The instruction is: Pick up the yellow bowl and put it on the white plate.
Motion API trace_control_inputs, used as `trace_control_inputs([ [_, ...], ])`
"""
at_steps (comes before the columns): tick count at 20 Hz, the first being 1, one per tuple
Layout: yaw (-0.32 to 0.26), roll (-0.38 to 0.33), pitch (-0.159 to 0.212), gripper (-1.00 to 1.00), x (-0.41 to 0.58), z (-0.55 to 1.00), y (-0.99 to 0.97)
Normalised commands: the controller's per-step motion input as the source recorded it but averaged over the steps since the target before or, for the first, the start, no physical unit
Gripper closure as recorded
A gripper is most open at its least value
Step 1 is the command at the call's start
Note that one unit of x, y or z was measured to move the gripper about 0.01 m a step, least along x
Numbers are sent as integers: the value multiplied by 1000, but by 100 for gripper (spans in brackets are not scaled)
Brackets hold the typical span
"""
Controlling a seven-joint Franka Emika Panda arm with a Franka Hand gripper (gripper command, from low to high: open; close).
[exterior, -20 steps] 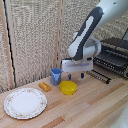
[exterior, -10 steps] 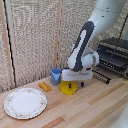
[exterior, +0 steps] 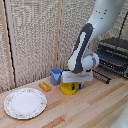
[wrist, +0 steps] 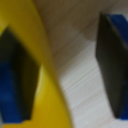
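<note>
- Yellow vessel (exterior: 68, 89) sits on the wooden table (exterior: 100, 107), just to the exterior view's right of the blue cup (exterior: 56, 76) and near the small orange piece (exterior: 45, 86).
- Fastener (exterior: 75, 88) is low over the vessel — its white block covers the vessel's upper rim in the exterior view.
- Wrist view: the two blue-tipped fingers (wrist: 112, 65) are partly open, closing; the vessel's yellow wall (wrist: 42, 80) lies between them, close against one finger, with bare wood showing before the other. Contact cannot be told — picture blurred.
- White plating (exterior: 25, 103) lies flat on the table, well apart from the vessel toward the exterior view's left.
- Dark rack-like appliance (exterior: 114, 55) stands behind the arm (exterior: 95, 25).
</note>
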Motion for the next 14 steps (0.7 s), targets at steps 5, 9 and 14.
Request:
trace_control_inputs([
  [5,-19,11,0,100,-15,310,-9],
  [9,0,29,36,100,-42,762,-24],
  [14,0,55,69,100,17,957,31],
])
